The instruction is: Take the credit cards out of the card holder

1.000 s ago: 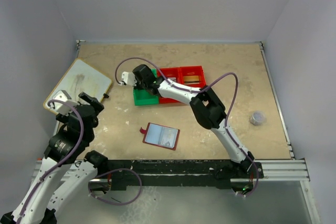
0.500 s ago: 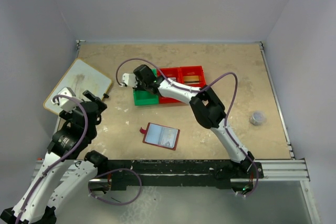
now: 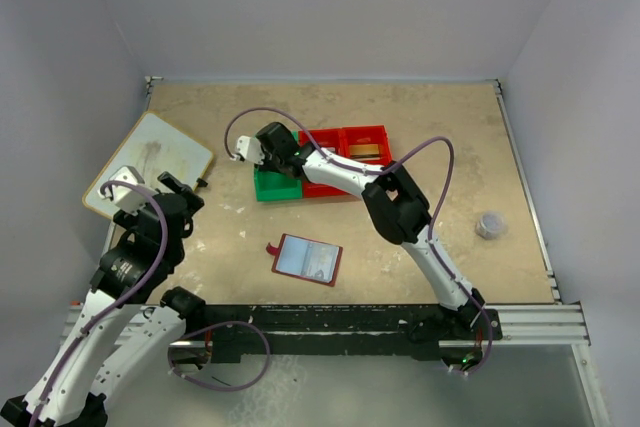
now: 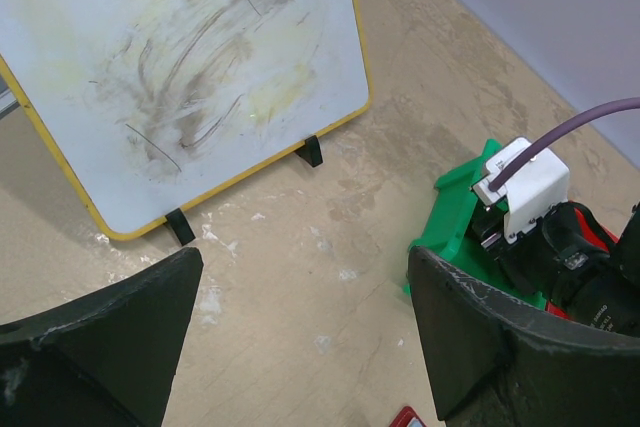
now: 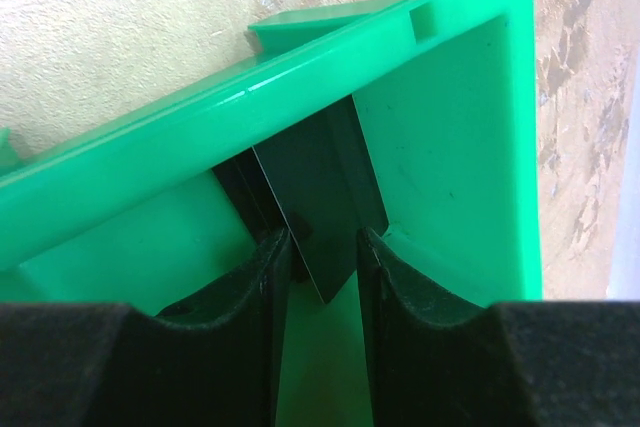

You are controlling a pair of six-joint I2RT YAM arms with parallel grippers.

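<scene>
Nearest the bases, at the lower left of the top view, the left fingers [image 4: 100, 337] hung spread wide above the worktop [image 3: 440, 127], holding nothing, with the white board [image 4: 180, 77] just beyond them. A little to the right, low in the middle of the frame, the card holder [image 3: 308, 259] lay opened flat on the worktop, its pale sleeves facing up and its red tab at the left edge (whether any sleeve had a card in it was too small to tell). Farther back, just above centre, the right arm reached into the green compartment of the bin tray [image 3: 270, 190]. In the right wrist view the right fingers [image 5: 400, 327] stood a little apart, and the black card [image 5: 315, 187] leaned on end against the green wall with its lower corner between the tips; it appeared to rest on its own, not pinched. Beyond that, in the far red compartment, a gold-brown card [image 3: 365, 154] lay flat.

The step in hand looked like setting the black card down in the bin. Next, the right fingers would need to part a touch more and lift straight up, so as not to drag the card out, then go to the card holder if a card is left there
</scene>
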